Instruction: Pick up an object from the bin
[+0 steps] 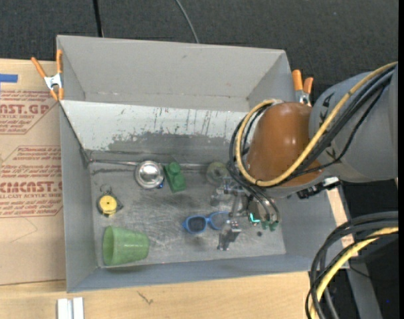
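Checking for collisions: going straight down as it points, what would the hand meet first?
Probably the right end of the blue ring-like thing, or bare bin floor beside it; depth is unclear.

The arm (pixel 368 131) is a thick grey cylinder with dark lettering. Yellow and black cables (pixel 238 141) loop over a glossy orange-brown dome (pixel 282 141) just behind the gripper (pixel 230 234) — a tangle of bare grey metal with small green parts.

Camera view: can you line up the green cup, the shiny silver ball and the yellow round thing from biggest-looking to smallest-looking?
1. green cup
2. shiny silver ball
3. yellow round thing
They lie close together, and no two look alike in size.
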{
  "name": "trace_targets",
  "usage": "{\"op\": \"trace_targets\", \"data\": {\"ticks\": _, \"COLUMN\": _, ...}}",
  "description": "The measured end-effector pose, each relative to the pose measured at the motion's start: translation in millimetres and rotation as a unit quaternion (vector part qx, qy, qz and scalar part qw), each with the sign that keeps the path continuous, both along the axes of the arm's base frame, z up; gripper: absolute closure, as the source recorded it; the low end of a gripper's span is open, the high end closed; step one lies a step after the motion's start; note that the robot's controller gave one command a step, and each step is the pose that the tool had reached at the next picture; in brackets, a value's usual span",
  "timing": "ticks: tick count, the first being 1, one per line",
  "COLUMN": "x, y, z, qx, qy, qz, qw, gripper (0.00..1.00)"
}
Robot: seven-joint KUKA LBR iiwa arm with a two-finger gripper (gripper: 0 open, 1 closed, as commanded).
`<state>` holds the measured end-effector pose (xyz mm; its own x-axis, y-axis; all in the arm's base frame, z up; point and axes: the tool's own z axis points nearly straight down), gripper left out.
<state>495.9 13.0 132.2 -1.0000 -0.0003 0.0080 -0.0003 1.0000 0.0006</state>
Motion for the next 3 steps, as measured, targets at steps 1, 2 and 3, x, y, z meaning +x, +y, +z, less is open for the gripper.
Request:
{"op": "trace_targets", "data": {"ticks": 1, "x": 33.8, "y": 7, "z": -54, "qx": 0.000, "qy": -0.0052, "qz": -0.021, "qw": 0.9998, "gripper": 0.00}}
{"op": "trace_targets", "data": {"ticks": 2, "x": 32.9, "y": 6, "z": -52, "qx": 0.000, "qy": -0.0043, "qz": -0.021, "qw": 0.9998, "gripper": 1.00}}
{"op": "trace_targets", "data": {"ticks": 3, "x": 70.3, "y": 22, "z": 95, "qx": 0.001, "qy": -0.0097, "qz": -0.044, "qw": 0.9990, "gripper": 1.00}}
